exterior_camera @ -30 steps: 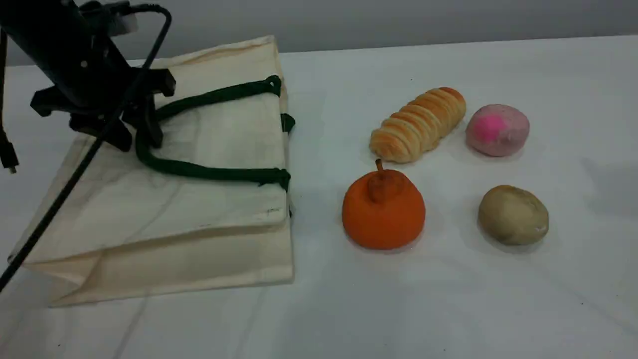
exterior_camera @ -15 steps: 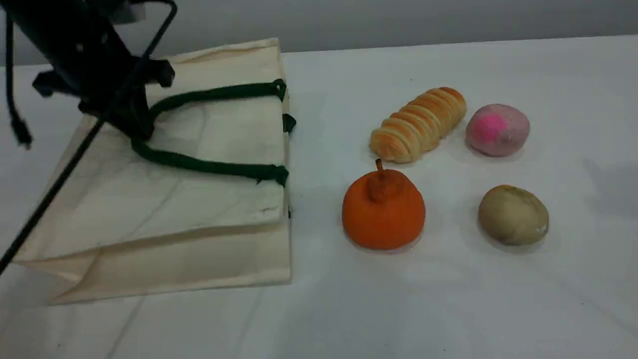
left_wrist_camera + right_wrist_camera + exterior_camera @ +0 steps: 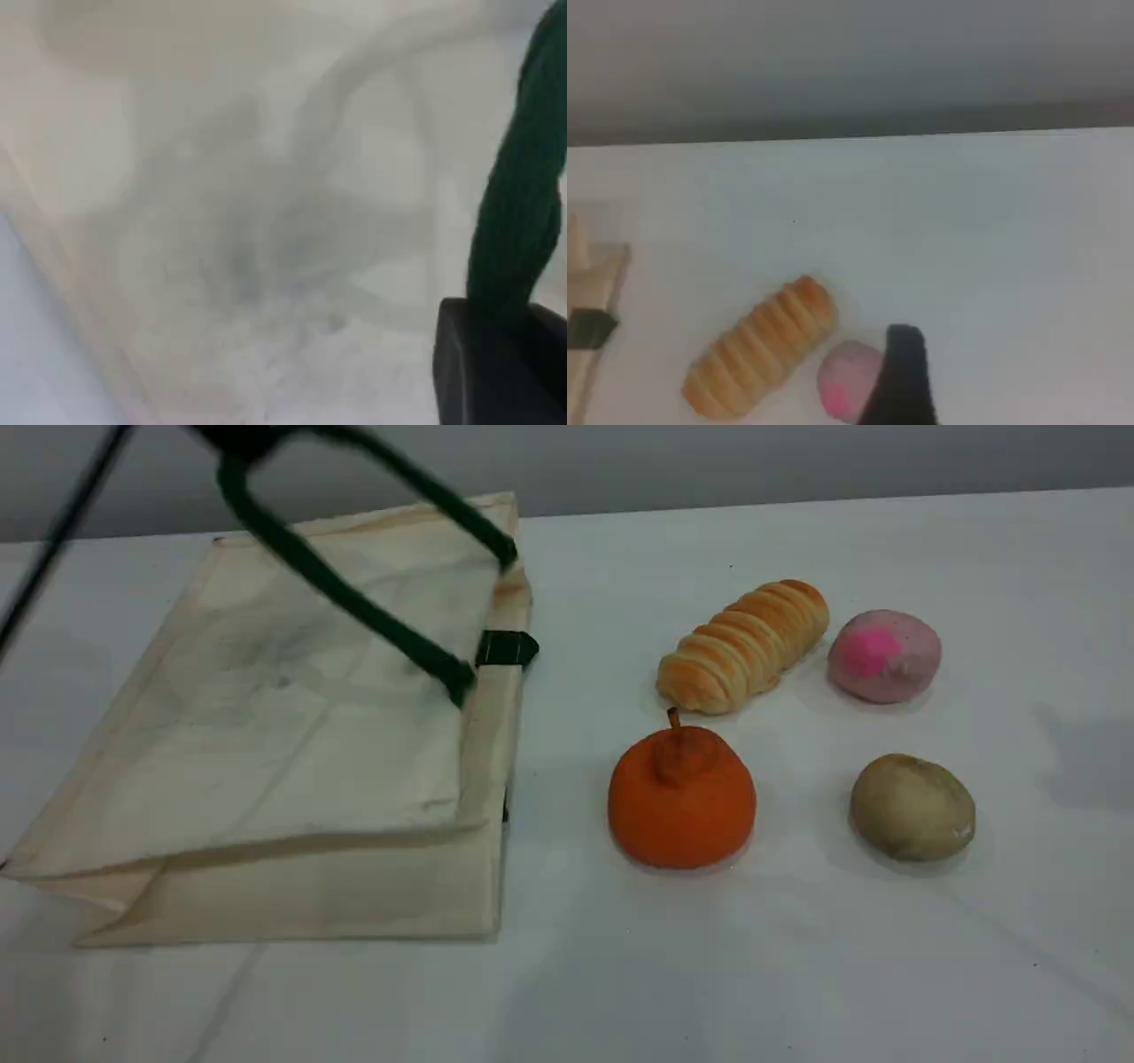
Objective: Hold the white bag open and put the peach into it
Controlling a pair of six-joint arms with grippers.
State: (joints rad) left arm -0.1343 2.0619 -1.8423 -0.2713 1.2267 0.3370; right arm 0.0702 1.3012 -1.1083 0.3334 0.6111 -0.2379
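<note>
The white bag (image 3: 266, 762) lies flat on the table's left, mouth facing right. One dark green handle (image 3: 354, 602) is pulled up taut toward the top edge, where my left gripper (image 3: 244, 437) is shut on it. In the left wrist view the rope handle (image 3: 523, 195) runs into the black fingertip (image 3: 496, 372) above blurred bag cloth. The peach (image 3: 884, 655), pale pink with a magenta patch, rests at the far right. In the right wrist view a black fingertip (image 3: 902, 372) hangs just in front of the peach (image 3: 843, 382), not touching it; nothing is between the jaws.
A ridged bread roll (image 3: 744, 646) lies left of the peach. An orange stemmed fruit (image 3: 680, 797) sits beside the bag's mouth, an olive-brown lump (image 3: 912, 806) at the right front. The bag's second handle tab (image 3: 507, 648) sticks out at the mouth.
My left gripper closed on the green handle and rose out of the top edge, drawing the handle up taut. The bag's upper mouth edge lifted slightly. The fruit stayed put.
</note>
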